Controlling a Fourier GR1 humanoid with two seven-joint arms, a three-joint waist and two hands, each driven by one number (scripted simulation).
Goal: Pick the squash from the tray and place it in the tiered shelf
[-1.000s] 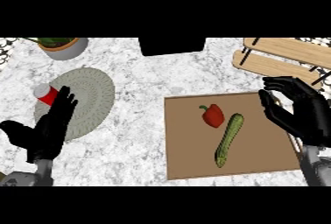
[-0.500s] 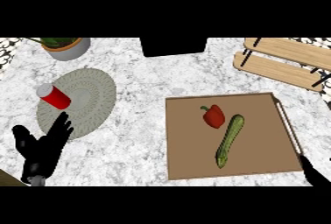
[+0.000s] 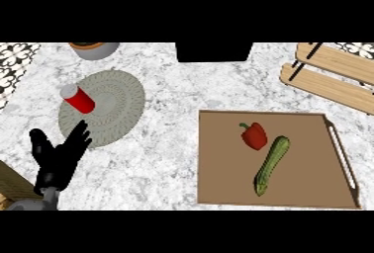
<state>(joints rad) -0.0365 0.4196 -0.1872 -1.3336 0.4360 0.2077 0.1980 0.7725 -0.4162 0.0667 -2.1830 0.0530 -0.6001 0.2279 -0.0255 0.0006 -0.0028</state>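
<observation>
The squash (image 3: 270,165), a long green one, lies slanted on the brown tray (image 3: 226,192), right of its middle. A red bell pepper (image 3: 254,136) rests just up and left of it on the same tray. The wooden tiered shelf (image 3: 332,74) stands at the counter's upper right, its slats reaching the view's right edge. My left hand (image 3: 58,157) shows at the lower left with straight fingers pointing up, far from the tray and holding nothing. My right hand is out of sight.
A red cup (image 3: 76,98) stands on a round grey woven mat (image 3: 106,106) at the left. A grey pot (image 3: 95,49) sits at the upper left edge, and a dark box (image 3: 214,51) at the top middle. Bare marble lies between mat and tray.
My right hand, raised over the tray's right side a second ago, has withdrawn out of view. The left hand shifted slightly and stays open. The tray now sits slightly further right and lower in the view.
</observation>
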